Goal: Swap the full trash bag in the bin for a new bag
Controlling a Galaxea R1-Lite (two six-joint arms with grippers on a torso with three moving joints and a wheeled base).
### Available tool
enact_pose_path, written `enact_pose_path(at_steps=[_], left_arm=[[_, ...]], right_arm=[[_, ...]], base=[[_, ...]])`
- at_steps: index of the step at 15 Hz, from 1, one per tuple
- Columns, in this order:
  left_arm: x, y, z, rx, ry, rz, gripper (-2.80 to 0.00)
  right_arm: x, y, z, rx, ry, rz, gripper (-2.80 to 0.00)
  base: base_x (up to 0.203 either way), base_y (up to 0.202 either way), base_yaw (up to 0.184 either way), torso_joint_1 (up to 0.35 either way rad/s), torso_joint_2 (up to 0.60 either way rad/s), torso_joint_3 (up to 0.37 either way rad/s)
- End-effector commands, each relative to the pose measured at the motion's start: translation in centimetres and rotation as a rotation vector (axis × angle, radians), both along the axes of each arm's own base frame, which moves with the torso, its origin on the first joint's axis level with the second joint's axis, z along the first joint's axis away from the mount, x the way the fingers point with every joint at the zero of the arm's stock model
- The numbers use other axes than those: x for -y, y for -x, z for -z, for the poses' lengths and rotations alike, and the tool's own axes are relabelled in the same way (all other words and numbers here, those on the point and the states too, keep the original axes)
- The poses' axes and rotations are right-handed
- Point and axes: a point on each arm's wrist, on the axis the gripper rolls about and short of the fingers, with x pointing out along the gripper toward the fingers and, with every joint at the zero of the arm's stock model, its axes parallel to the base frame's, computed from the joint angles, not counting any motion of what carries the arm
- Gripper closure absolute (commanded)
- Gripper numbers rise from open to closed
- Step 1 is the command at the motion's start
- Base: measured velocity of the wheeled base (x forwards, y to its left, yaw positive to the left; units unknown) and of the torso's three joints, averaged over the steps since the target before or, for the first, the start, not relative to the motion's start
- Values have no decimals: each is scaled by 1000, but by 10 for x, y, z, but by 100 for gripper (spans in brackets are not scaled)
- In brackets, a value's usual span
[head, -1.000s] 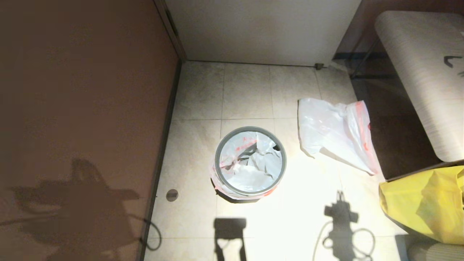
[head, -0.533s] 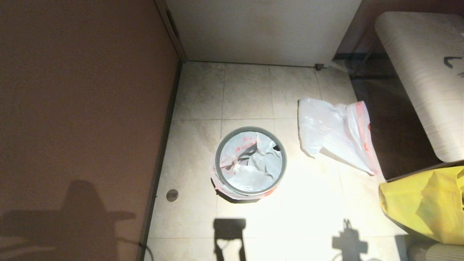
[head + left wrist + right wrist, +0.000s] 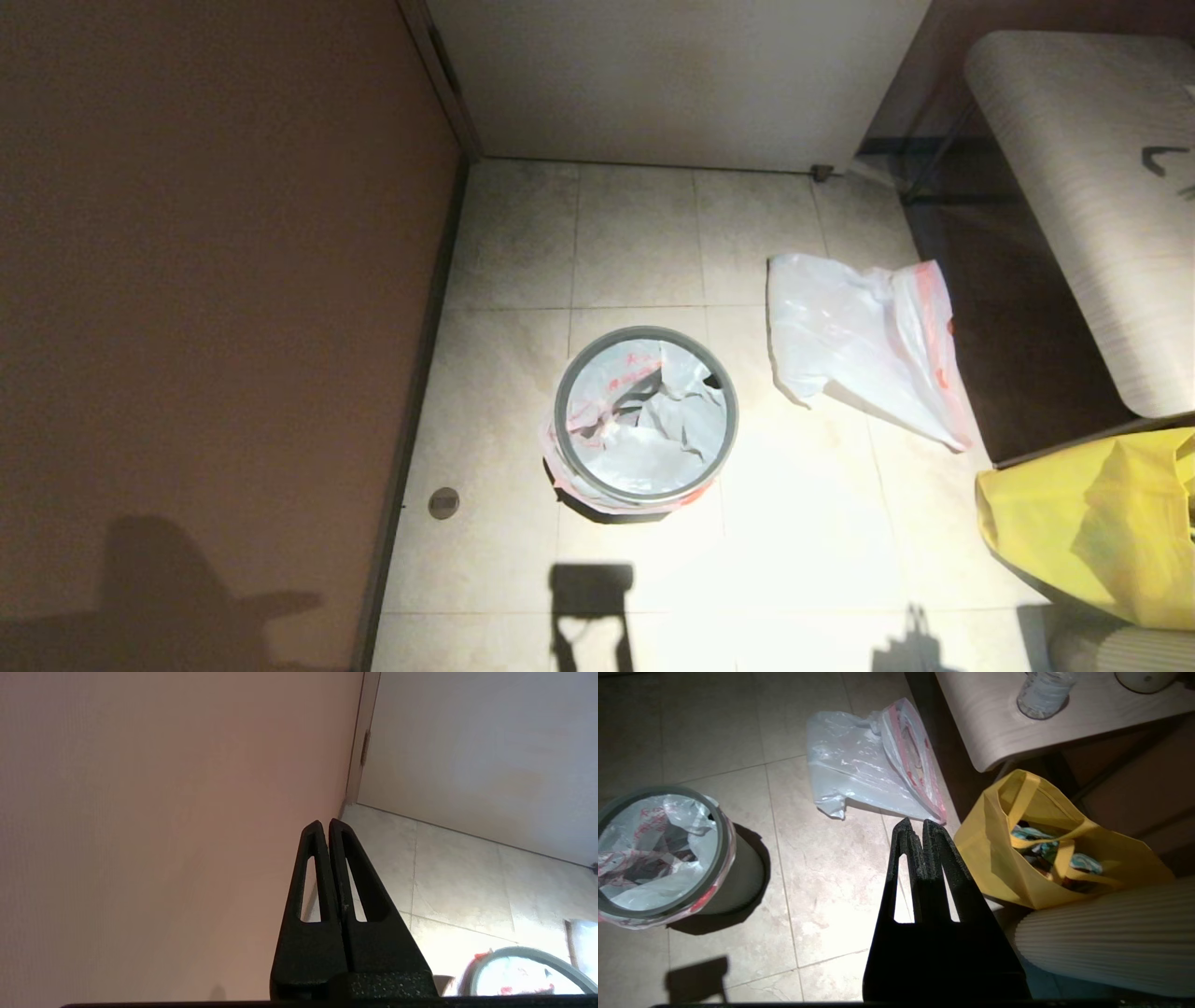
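White film: the new bag (image 3: 644, 415) sits inside the bin (image 3: 565, 439), its red-pink band folded out over the grey hoop; dark patches show through.
Writing: red print on the bag film, too small to read.
Bin place: on the tiled floor (image 3: 635, 243), near the centre of the head view.
Trash bag: the full trash bag (image 3: 859, 341) lies on the tiles at 2 o'clock from the bin, apart from it, red-pink edge toward the right.
Yellow bag: the yellow bag (image 3: 1092, 523) stands at 4 o'clock from the bin, packets inside it, beside a ribbed pale object (image 3: 1106, 938).
Table: the pale wood table (image 3: 1092, 187) at 2 o'clock carries a clear container (image 3: 1041, 693).
Room: brown wall (image 3: 205, 280) at 9 o'clock, white wall (image 3: 672, 75) at 12 o'clock.
Left gripper: the left gripper (image 3: 323, 823) is raised near the brown wall, jaws pressed together, holding nothing.
Right gripper: the right gripper (image 3: 917, 823) hangs above the tiles between the full trash bag and the yellow bag, jaws pressed together, holding nothing.
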Motion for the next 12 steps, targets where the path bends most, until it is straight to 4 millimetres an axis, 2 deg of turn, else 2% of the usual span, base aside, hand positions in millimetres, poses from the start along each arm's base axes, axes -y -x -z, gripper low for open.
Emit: enact_pose_path(at_steps=[1,2,5,7,12], left_arm=[[-2,11,13,23,14,6,0],[-3,16,17,23,14,1,0],[-4,26,30,-9,17,-72,0],[-3,25,31,-19,10,-74,0],[-2,25,34,-32,-26,-62,0]], right_arm=[[-1,14,6,38,0,24,0],[-1,18,12,39,0,30,0],[-2,27,46,-28,13,34,0],[-2,18,70,-86,25,30,0],[-3,-13,113,-71,47,-7,0]], base=[[0,0,0,0,0,0],[0,0,0,0,0,0],[0,0,0,0,0,0],[0,0,0,0,0,0],[0,0,0,0,0,0]])
